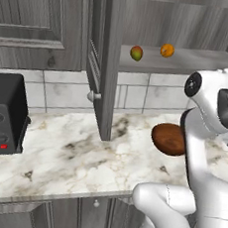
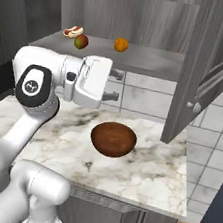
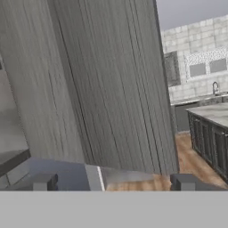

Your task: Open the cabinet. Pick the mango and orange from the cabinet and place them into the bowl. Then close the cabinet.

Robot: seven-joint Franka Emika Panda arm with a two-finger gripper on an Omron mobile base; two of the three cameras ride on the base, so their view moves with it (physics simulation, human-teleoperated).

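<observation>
Hanging at mid height above the marble counter (image 2: pixel 144 174), the gripper (image 2: pixel 118 87) stood wide apart and held nothing; in the hand view its two dark finger tips (image 3: pixel 42 182) sat far from each other, aimed at the inner face of the right door (image 3: pixel 111 84).

The cabinet (image 2: pixel 147 18) was already open, both doors swung out toward the robot. The mango (image 2: pixel 81 41) lay up and slightly left of the gripper on the grey shelf (image 2: pixel 151 64), and the orange (image 2: pixel 121 44) sat almost straight above it — the nearer fruit of the two, in my judgement. A small bun-like thing (image 2: pixel 73 31) rested just behind the mango, touching or nearly so. The mango's long axis looked roughly upright with a slight tilt; the orange was round, so any approach angle would serve.

The bowl (image 2: pixel 113 139) sat below the gripper and a little toward the right door, empty as far as could be seen, so neither fruit had been moved yet.

For room: the shelf's front edge stood between the gripper and the fruit, so the coming reach probably called for a rise first, then a push inward. The right door's edge (image 2: pixel 182 109) hung close on that side, while the left door (image 1: pixel 105 60) and the toaster oven (image 1: pixel 4 114) beyond it stood well apart.
</observation>
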